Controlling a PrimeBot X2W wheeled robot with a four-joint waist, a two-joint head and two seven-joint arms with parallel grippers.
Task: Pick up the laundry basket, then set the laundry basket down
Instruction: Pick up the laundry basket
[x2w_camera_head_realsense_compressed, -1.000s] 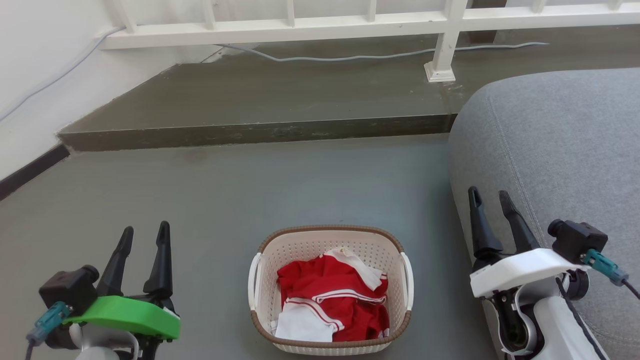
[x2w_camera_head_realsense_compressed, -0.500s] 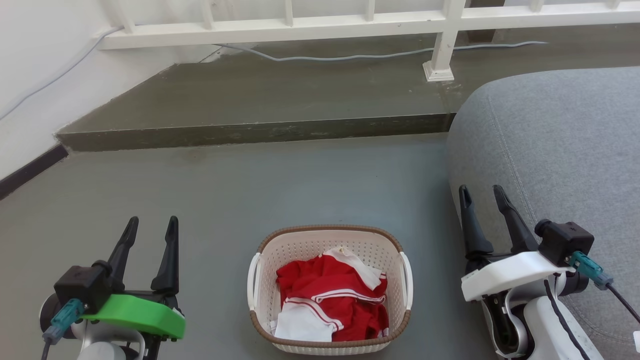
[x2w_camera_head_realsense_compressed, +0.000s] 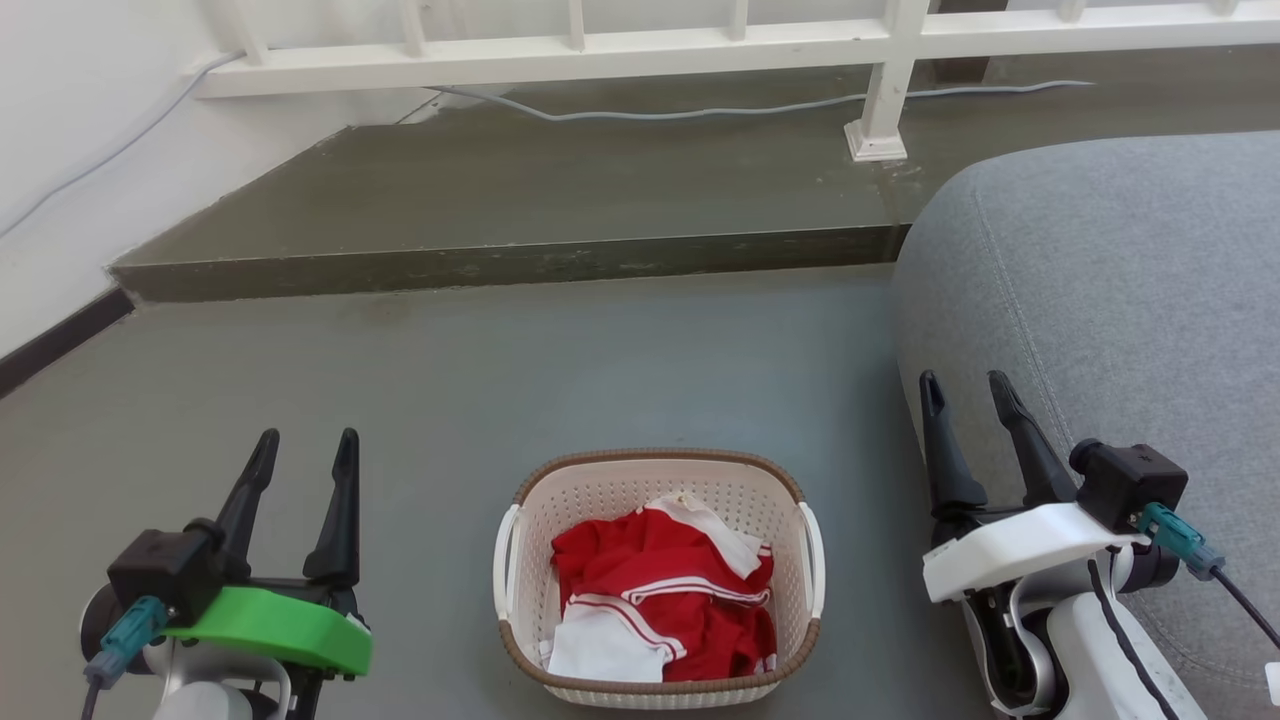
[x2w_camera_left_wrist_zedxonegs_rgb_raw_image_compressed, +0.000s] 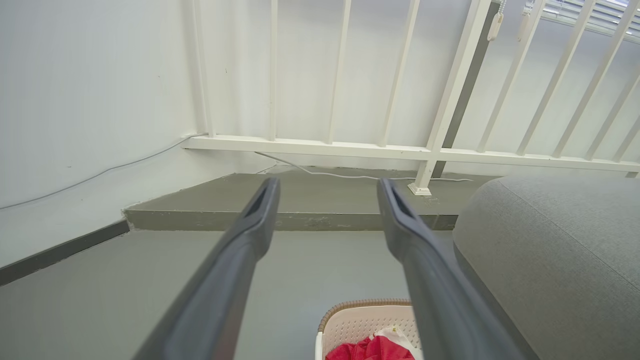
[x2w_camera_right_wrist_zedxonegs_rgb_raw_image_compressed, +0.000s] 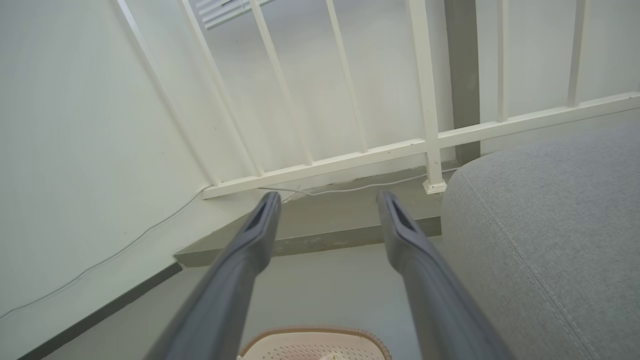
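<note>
the left gripper (x2w_camera_head_realsense_compressed: 308, 437) has two long tapered dark grey fingers (x2w_camera_head_realsense_compressed: 335, 520), a bright green plastic cover (x2w_camera_head_realsense_compressed: 270, 628) and a black camera block (x2w_camera_head_realsense_compressed: 160, 572) with a teal plug (x2w_camera_head_realsense_compressed: 125, 635). the right gripper (x2w_camera_head_realsense_compressed: 963, 380) wears a white cover (x2w_camera_head_realsense_compressed: 1010, 558) and a black cable (x2w_camera_head_realsense_compressed: 1133, 640).

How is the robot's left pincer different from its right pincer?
The dark two-fingered left pincer has a green cover; the right pincer has a white cover. The left is seen against bare grey floor, the right against the grey fabric sofa. Both are open, empty, and apart from the cream-white perforated plastic laundry basket between them.
</note>
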